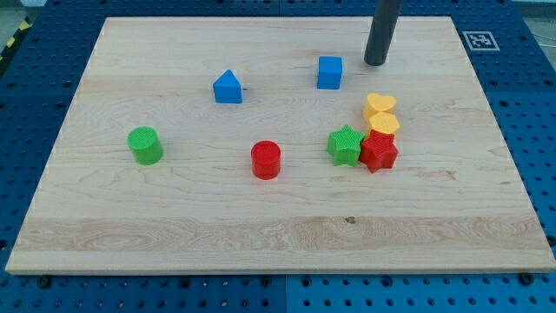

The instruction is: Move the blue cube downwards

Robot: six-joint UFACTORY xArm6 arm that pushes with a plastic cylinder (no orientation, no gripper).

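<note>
Eight blocks on a pale wooden board point(261, 235), blue pegboard bench point(35, 104) around it.

Item 1, task piece: blue cube point(329, 72), near the view's top, a little right of centre. Status: push judged not yet begun; the cube sits high on the board and nothing touches it.

Item 2: the rod's tip point(375, 63), just to the view's right of the blue cube and slightly above it, apart from it. No gripper fitted; the rod holds nothing. To drive the cube downwards the tip would likely need to come round to the cube's top side.

Item 3: blue house-shaped block point(228, 87), well to the view's left of the cube.

Item 4: green star point(345, 145), directly below the cube, the likeliest obstruction to a long push.

Item 5: red star-like block point(379, 151), touching the green star, below-right of the cube.

Item 6: yellow heart-shaped block point(381, 114) and a yellow hexagon, below-right of the cube.

Item 7: red cylinder point(266, 160), below-left of the cube.

Item 8: green cylinder point(145, 144), far left of the cube.
</note>
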